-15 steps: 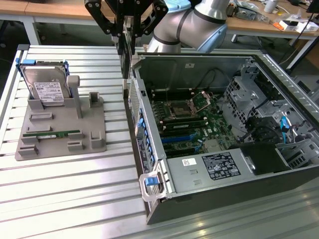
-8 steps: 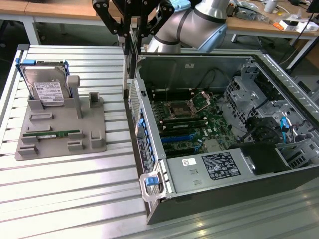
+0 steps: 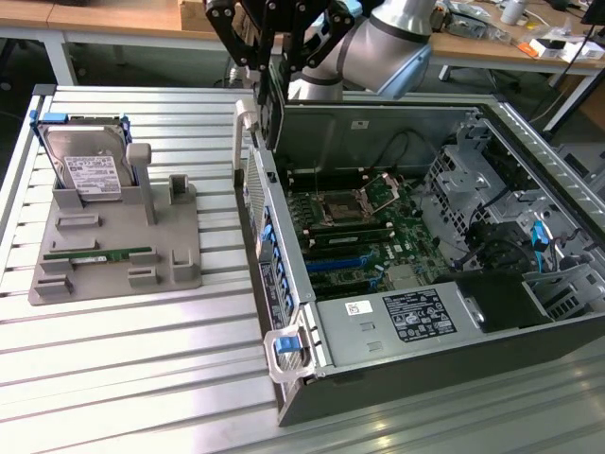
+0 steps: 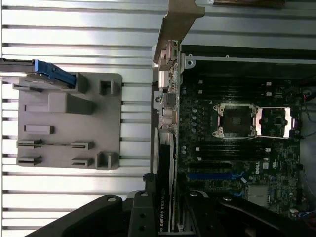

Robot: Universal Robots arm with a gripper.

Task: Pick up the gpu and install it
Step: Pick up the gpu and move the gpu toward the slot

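1. The thin dark gpu card with its silver end bracket (image 3: 272,118) hangs edge-down, just above the rear wall of the open black computer case (image 3: 284,246).
2. The black gripper (image 3: 274,66) has its jaws partly closed, pinching the card's flat faces.
3. To my eye, the card wants holding plumb, bracket toward that wall, edge squared over the blue motherboard slot (image 3: 336,263).
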